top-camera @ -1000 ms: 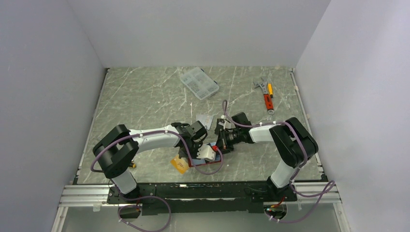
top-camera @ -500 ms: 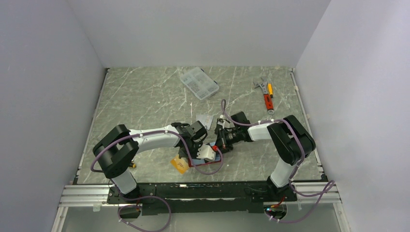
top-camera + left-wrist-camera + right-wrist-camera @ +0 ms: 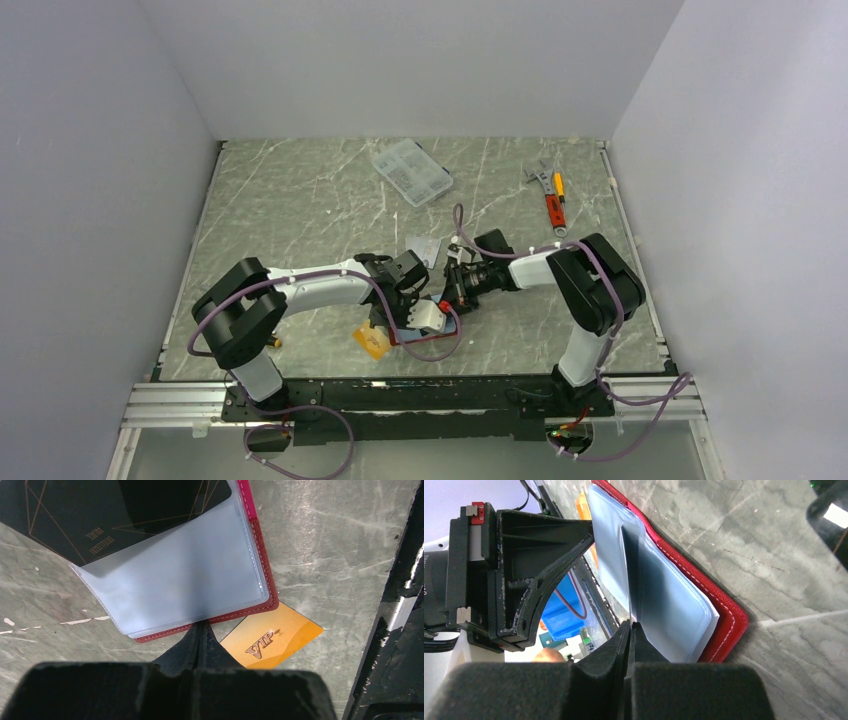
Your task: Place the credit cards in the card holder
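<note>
Pinching a dark card over the open red leather-like card holder (image 3: 726,617), the right end effector (image 3: 630,628) has its two fingers pressed together. The card stands edge-on and runs straight down between the tips. The holder lies spread on the grey marbled counter (image 3: 774,540), red cover down, with its pale blue-tinted sleeves fanned upward.

Facing it from the left, the left end effector (image 3: 200,634) is closed too. Its tips meet at one edge of the holder, right against the red stitched border. Whether they clamp anything there I cannot tell. A frosted sleeve lies flat just beyond those tips. The dark card with thin gold lines (image 3: 75,515) shows beyond it, partly covering that sleeve. An orange-gold plastic card (image 3: 272,641) marked VIP lies flat on the counter, one corner tucked under the holder's border.

Seen from above, the holder sits between the two arms, toward the near edge of the counter, with the orange-gold card just to its left. A silver-grey card (image 3: 424,246) lies on the far side of the end effectors, close to them. Well apart at the far side is a clear plastic compartment box (image 3: 411,171). At the far right a red-handled adjustable wrench (image 3: 539,178) lies beside an orange-handled tool (image 3: 553,208).
</note>
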Motion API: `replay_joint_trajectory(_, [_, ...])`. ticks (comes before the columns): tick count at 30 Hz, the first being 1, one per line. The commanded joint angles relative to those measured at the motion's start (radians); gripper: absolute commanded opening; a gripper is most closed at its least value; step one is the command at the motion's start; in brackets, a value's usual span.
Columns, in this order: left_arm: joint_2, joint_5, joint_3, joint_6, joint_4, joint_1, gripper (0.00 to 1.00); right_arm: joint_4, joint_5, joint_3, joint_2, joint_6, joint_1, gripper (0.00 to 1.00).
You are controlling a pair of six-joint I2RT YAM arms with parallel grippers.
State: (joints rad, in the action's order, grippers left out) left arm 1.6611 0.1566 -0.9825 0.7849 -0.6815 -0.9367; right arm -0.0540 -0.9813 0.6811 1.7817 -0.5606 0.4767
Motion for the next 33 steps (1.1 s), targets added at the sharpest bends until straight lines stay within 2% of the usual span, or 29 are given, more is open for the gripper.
replay_joint_trajectory(1, [0.008, 0.001, 0.004, 0.025, 0.028, -0.002, 0.0, -0.037, 0.024, 0.027, 0.002, 0.022, 0.002, 0.0])
replay_joint_trajectory(12, [0.013, 0.003, -0.007, 0.025, 0.019, -0.002, 0.0, -0.159, 0.096, -0.025, -0.013, -0.062, 0.023, 0.0])
replay_joint_trajectory(24, [0.013, 0.005, -0.01, 0.024, 0.019, -0.002, 0.0, -0.217, 0.159, -0.093, -0.048, -0.138, 0.08, 0.0])
replay_joint_trajectory(27, [0.014, 0.004, -0.009, 0.026, 0.02, -0.002, 0.0, -0.178, 0.223, -0.1, -0.07, -0.147, 0.101, 0.06])
replay_joint_trajectory(33, [0.007, 0.003, 0.002, 0.026, 0.024, -0.002, 0.0, -0.023, 0.361, -0.083, -0.176, -0.118, 0.118, 0.32])
